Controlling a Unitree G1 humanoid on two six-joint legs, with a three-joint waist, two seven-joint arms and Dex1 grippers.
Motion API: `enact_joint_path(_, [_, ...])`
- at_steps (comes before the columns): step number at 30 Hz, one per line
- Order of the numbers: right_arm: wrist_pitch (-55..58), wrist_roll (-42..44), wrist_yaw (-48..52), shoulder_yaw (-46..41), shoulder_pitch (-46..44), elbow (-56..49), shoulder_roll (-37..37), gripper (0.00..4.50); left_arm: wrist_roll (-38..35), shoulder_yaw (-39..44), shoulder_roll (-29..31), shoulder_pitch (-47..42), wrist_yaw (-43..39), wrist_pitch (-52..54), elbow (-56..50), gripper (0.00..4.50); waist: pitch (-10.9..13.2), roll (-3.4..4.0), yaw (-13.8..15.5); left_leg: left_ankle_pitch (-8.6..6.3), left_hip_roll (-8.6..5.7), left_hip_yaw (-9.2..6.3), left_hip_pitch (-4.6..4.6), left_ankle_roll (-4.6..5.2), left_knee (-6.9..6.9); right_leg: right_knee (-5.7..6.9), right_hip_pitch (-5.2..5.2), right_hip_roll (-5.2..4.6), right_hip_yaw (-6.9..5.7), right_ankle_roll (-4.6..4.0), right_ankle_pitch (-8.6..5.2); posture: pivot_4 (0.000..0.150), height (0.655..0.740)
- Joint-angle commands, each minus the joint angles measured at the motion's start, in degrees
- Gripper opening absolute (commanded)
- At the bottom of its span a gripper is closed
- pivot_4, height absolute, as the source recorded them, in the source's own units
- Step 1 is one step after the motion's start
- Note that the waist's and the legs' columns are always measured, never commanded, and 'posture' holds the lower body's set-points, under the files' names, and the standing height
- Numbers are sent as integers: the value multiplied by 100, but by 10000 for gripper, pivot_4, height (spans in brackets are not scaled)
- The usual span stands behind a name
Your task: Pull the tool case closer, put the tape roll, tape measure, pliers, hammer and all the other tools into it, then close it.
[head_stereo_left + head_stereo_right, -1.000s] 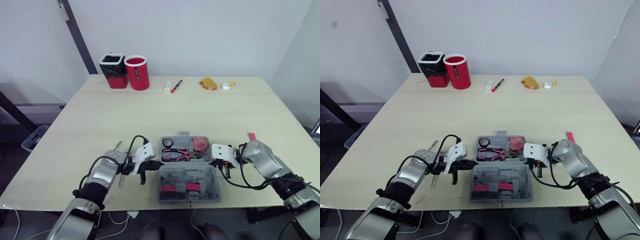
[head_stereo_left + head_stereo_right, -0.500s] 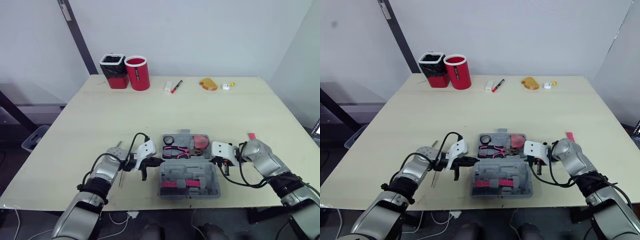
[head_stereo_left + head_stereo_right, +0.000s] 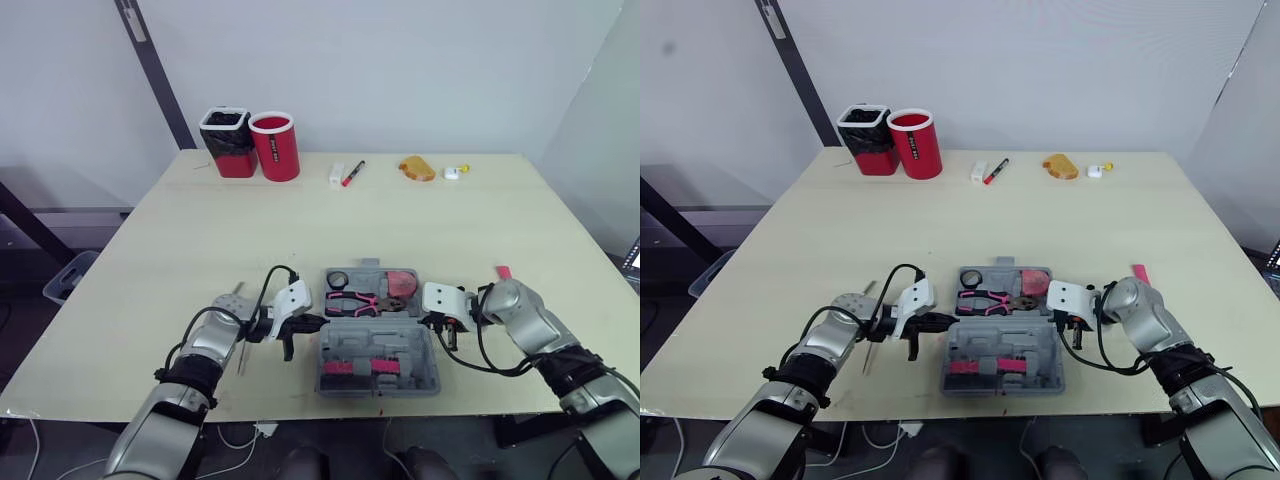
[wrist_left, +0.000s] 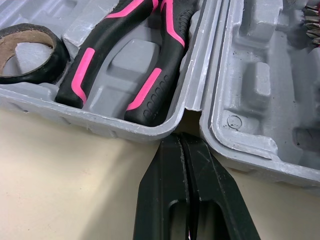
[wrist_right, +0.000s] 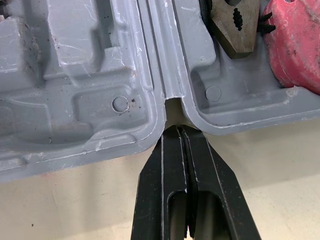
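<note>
Table [image 3: 300,220]: open tool case [image 3: 352,348], red cup [image 3: 275,146], marker [image 3: 352,173].

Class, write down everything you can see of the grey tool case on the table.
The tool case is scuffed grey moulded plastic. It lies open and flat near the front edge of the table, its two hinged halves full of shaped recesses. The far half holds a black tape roll, pink-and-black pliers and a red round item; the near half holds pink-marked pieces. The left tool and right tool, both shut, point into the hinge notches at its two sides.
</note>
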Motion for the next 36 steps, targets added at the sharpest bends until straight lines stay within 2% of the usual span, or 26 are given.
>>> enact_joint_path(1, [89, 19, 50, 192, 115, -166, 142, 0, 69, -66, -83, -100, 29, -72, 71, 658, 0, 0, -1, 0, 0, 0, 0, 0, 0, 0, 0, 0, 0, 0, 0, 1500, 7400])
enact_joint_path(12, [116, -5, 13, 140, 147, -213, 75, 0, 116, -39, -107, -132, 84, -180, 214, 658, 0, 0, -1, 0, 0, 0, -1, 0, -1, 0, -1, 0, 0, 0, 0, 1500, 7400])
enact_joint_path(15, [118, 155, 1, -91, 220, -317, -51, 0, -103, 172, -63, 20, 81, -214, 14, 658, 0, 0, -1, 0, 0, 0, -2, 0, -1, 0, -1, 0, 0, 0, 0, 1500, 7400])
enact_joint_path(25, [-86, 1655, -85, -1807, 1418, -1232, -623, 0, -1491, 1433, 351, 1826, 465, 975, -2624, 658, 15, 9, -2, -2, 1, -1, -28, 0, -28, -19, -23, -3, 1, 21, 12, 1500, 7400])
enact_joint_path(31, [-409, 2505, -39, -2769, 2391, -1575, -860, 0, -2607, 2549, 432, 3347, 852, 1695, -4149, 658, 17, 10, -6, -2, 4, 4, -21, 0, -29, -24, -21, -13, 2, 0, -2, 1500, 7400])
enact_joint_path(32, [-432, 2700, -15, -2939, 2555, -1673, -850, 5075, -2811, 2757, 431, 3600, 903, 1817, -4335, 0, 18, 10, -7, -2, 4, 4, -21, 0, -29, -24, -21, -13, 2, 0, -2, 1500, 7400])
enact_joint_path(33, [-377, 3007, 83, -3147, 2796, -1862, -842, 7744, -2962, 3007, 429, 3914, 919, 1814, -4481, 0, 18, 10, -8, -2, 6, 2, -20, 0, -29, -24, -21, -14, 2, 0, -2, 1500, 7400])
enact_joint_path(34, [-360, 3218, 84, -3370, 3042, -2051, -839, 11491, -3143, 3272, 407, 4241, 952, 1871, -4626, 5176, 20, 11, -7, -2, 8, 0, -17, 0, -28, -23, -21, -13, 1, 1, -2, 1500, 7400])
enact_joint_path(36, [-355, 3525, 31, -3829, 3596, -2409, -869, 21228, -3418, 3747, 349, 4871, 1006, 1874, -4847, 12571, 20, 12, -5, -3, 35, -6, -15, -1, -30, -24, -21, -14, 2, 1, -4, 1500, 7400])
